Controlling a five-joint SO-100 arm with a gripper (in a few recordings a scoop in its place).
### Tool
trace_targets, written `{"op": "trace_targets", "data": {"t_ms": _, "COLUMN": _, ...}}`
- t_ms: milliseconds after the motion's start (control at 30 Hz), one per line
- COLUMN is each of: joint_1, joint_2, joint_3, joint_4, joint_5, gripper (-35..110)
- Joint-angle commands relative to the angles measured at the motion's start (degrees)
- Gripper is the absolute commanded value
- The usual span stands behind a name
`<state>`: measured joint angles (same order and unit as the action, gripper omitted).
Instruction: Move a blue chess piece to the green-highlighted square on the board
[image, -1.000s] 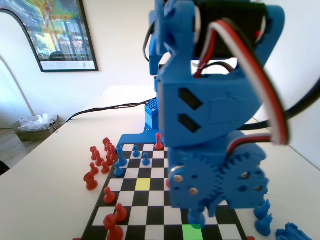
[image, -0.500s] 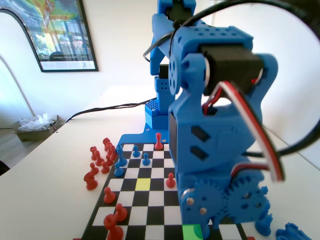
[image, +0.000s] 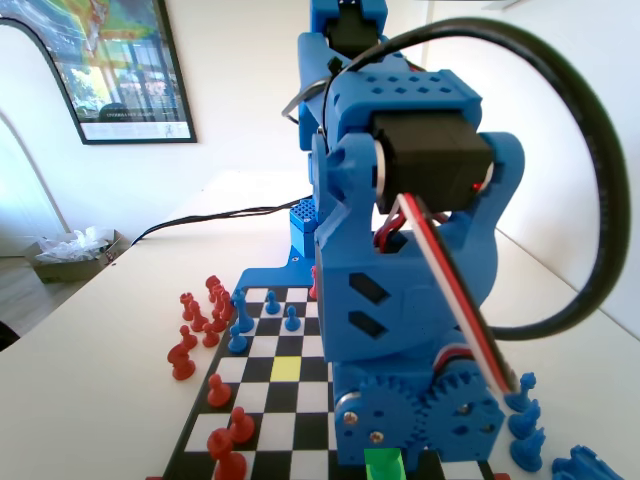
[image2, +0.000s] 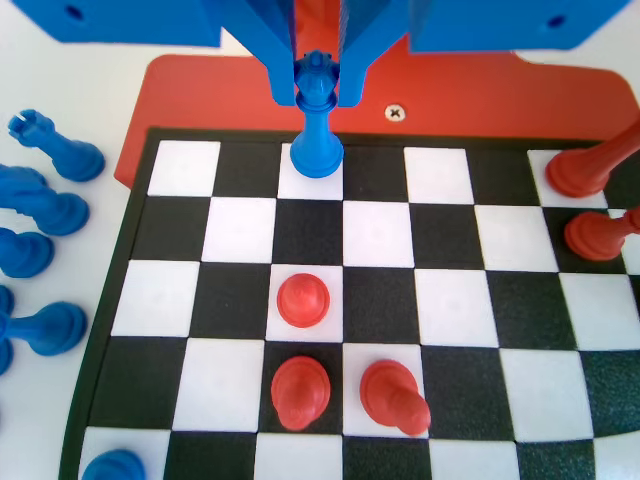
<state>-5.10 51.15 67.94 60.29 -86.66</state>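
Wrist view: the end effector (image2: 318, 88) hangs straight down from the top edge, its two smooth blue plastic jaws pinching the crowned head of the blue chess piece (image2: 317, 130). That piece is glossy moulded plastic, with a jagged top, a slim waist and a round flared base, and it stands upright on a white square in the board's (image2: 180, 300) outermost row, next to the orange-red edge plate. The board is matte, its black squares finely grained. Three rounded red pawns (image2: 302, 300) stand together a few rows toward the picture's bottom, and two more red pieces (image2: 598, 200) sit at the board's right edge. Several blue pieces (image2: 55, 210) lie and stand on the pale counter (image2: 40, 70) off the board's left edge.

Fixed view: the blue arm (image: 400, 290) folds steeply down over the board's near end, its toothed gear housings low over the last rows, black cable looping above. The green-highlighted square (image: 384, 465) shows just below those gears at the board's near edge. Here I cannot tell whether the piece rests on it.
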Motion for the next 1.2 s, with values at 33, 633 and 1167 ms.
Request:
{"op": "trace_targets", "data": {"t_ms": 33, "joint_1": -0.88, "joint_2": 2.37, "joint_3": 0.26, "joint_4": -0.79, "joint_5": -0.7, "gripper": 1}}
{"op": "trace_targets", "data": {"t_ms": 633, "joint_1": -1.32, "joint_2": 2.46, "joint_3": 1.49, "joint_4": -1.49, "joint_5": -0.09, "gripper": 14}}
{"op": "trace_targets", "data": {"t_ms": 1167, "joint_1": -0.26, "joint_2": 10.11, "joint_3": -2.37, "joint_4": 4.66, "joint_5": 0.26, "gripper": 3}}
